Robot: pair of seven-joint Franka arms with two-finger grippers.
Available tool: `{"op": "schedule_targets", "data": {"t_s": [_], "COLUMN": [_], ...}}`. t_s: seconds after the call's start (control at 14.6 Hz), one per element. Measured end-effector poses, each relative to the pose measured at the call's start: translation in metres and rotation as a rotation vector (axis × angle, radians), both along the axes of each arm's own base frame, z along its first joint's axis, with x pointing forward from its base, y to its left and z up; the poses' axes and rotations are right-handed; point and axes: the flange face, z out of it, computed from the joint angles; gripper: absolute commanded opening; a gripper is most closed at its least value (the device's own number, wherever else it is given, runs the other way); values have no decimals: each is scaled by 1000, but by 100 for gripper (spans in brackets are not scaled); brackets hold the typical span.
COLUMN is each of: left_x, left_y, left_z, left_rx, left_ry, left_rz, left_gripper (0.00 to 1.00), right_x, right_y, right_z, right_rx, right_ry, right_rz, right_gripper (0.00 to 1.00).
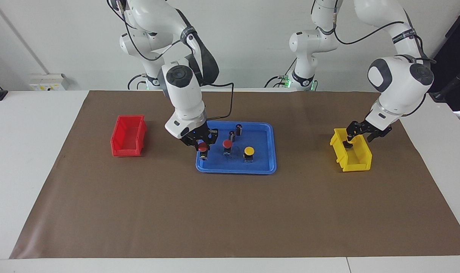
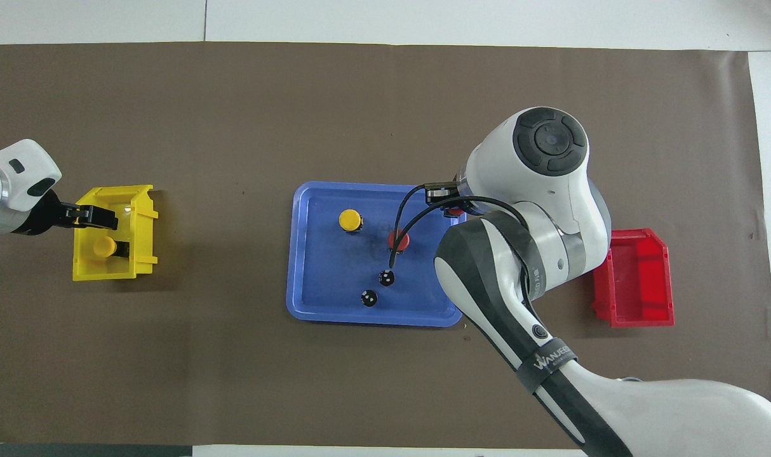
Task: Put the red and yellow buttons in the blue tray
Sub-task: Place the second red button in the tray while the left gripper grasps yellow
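Note:
The blue tray [image 1: 260, 146] [image 2: 322, 273] lies mid-table. In it stand one red button [image 1: 227, 144] [image 2: 398, 240] and one yellow button [image 1: 249, 151] [image 2: 350, 219]. My right gripper [image 1: 202, 146] is shut on a second red button [image 1: 202, 148], upright and low over the tray corner toward the right arm's end. I cannot tell whether its base touches the floor. The arm hides it in the overhead view. Another yellow button [image 2: 104, 246] lies in the yellow bin [image 1: 360, 157] [image 2: 141, 216]. My left gripper [image 1: 349, 143] [image 2: 103, 219] is open above that bin.
Two capless dark cylinders [image 1: 238, 129] [image 2: 386, 277] stand in the tray on the side nearer the robots. A red bin [image 1: 127, 136] [image 2: 636, 285] sits toward the right arm's end of the table. A brown mat [image 1: 230, 212] covers the table.

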Motion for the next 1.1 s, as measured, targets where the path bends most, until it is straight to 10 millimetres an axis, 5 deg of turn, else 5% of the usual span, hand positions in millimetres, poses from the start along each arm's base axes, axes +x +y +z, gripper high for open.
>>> {"op": "schedule_targets", "data": {"t_s": [0.27, 0.68, 0.89, 0.96, 1.1], "left_x": [-9, -18, -24, -25, -27], "left_y": [2, 16, 17, 16, 15], "left_z": [-24, -39, -46, -47, -48], "left_rx": [2, 2, 1, 1, 1], "left_ry": [-8, 7, 20, 23, 26], "left_rz": [6, 35, 38, 37, 38], "left_gripper": [74, 69, 66, 65, 53], "right_x": [-16, -22, -28, -30, -32], "right_y": [17, 12, 17, 21, 24], "right_z": [-18, -39, -46, -47, -46], "right_rx": [-5, -4, -6, -6, -5], "right_ry": [8, -6, -2, -1, -2], "right_rz": [33, 27, 37, 43, 50], "right_gripper": [20, 22, 39, 62, 76]}}
